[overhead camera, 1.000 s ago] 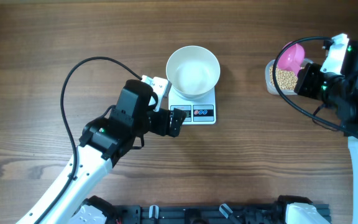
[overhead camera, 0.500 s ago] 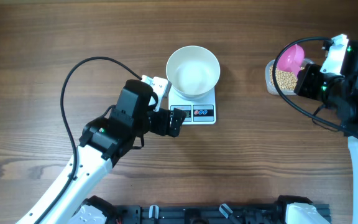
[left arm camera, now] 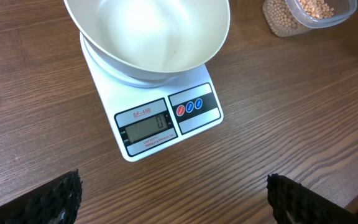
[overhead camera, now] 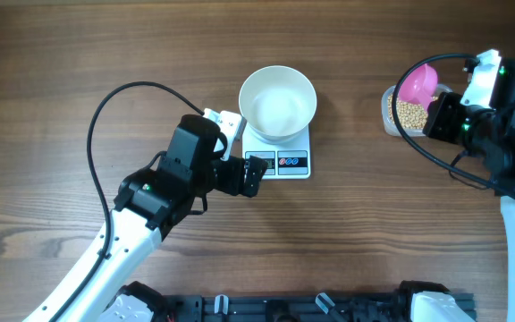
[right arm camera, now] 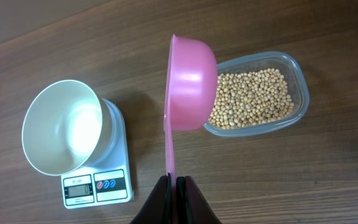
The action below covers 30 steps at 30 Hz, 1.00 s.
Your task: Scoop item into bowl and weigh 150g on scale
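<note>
Left wrist view: your round white bowl (left arm camera: 148, 37) cut off by top edge; clear rounded plastic tub (left arm camera: 278, 22) cropped at top right corner. Overhead: flat white square scale (overhead camera: 280, 163) display digits too small for you to read; tub partly covered by pink plastic scoop (overhead camera: 418, 83) and right arm (overhead camera: 508, 134). Right wrist view: scoop's hollow faces away, contents hidden from you.

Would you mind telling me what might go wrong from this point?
The pink scoop is pinched only by its thin handle in the right jaws, so it may twist once loaded with beans. The bowl overhangs the scale, so a bump on its rim might tip it or scatter beans.
</note>
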Each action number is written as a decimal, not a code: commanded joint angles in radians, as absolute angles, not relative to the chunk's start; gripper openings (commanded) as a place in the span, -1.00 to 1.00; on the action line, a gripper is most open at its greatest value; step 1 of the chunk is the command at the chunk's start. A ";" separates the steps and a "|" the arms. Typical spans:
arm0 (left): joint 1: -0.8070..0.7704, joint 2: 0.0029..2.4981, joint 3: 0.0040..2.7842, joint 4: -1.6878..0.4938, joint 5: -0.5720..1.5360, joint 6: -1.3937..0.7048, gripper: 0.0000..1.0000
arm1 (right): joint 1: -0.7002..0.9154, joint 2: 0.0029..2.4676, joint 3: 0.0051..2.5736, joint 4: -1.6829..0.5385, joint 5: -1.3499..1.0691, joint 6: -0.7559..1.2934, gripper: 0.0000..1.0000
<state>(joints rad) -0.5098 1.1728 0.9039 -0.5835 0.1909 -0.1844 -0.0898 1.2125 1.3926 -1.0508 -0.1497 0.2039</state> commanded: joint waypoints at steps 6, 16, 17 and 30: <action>-0.514 1.174 0.903 -0.587 0.182 -0.165 1.00 | -0.094 1.209 1.419 -1.061 -0.165 0.210 -0.91; -0.514 1.174 0.903 -0.587 0.182 -0.165 1.00 | -0.094 1.209 1.419 -1.104 -0.165 0.210 -0.91; -0.514 1.174 0.903 -0.587 0.182 -0.165 1.00 | -0.094 1.209 1.419 -1.111 -0.166 0.210 -0.91; -0.514 1.174 0.903 -0.587 0.182 -0.165 1.00 | -0.094 1.209 1.419 -1.156 -0.165 0.212 -0.92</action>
<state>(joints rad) -0.5098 1.1728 0.9039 -0.5842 0.1905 -0.1844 -0.0898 1.2125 1.3926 -1.1439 -0.1497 0.2043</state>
